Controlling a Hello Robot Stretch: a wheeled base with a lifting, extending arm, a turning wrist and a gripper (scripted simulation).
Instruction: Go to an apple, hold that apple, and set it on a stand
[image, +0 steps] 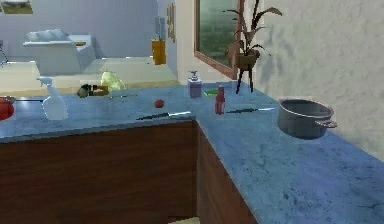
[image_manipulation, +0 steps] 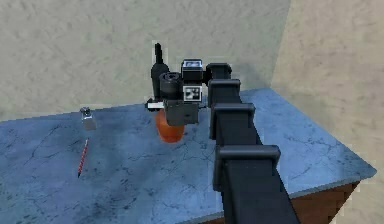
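The forward view looks across an L-shaped blue worktop (image: 290, 170). A small red apple (image: 159, 103) lies on it near the middle, with a knife (image: 162, 116) just beside it at six o'clock and a spray bottle (image: 52, 100) well apart at nine o'clock. A soap dispenser (image: 194, 84) stands at one o'clock from the apple, a grey pot (image: 303, 117) sits far off at three o'clock, and a potted plant (image: 247, 48) stands in the corner beyond. The arm side view takes in another stretch of blue worktop (image_manipulation: 120, 185), where the dark arm (image_manipulation: 245, 160) reaches out to the end effector (image_manipulation: 168, 108). Right at its six o'clock is an orange-red lump (image_manipulation: 173, 131), perhaps also an apple. With the worktop behind that lump, I cannot tell whether the end effector holds anything. A dark bottle (image_manipulation: 157, 70) stands at its twelve o'clock, a small shaker (image_manipulation: 88, 117) at nine o'clock, and a red pencil (image_manipulation: 82, 159) lies at eight o'clock.
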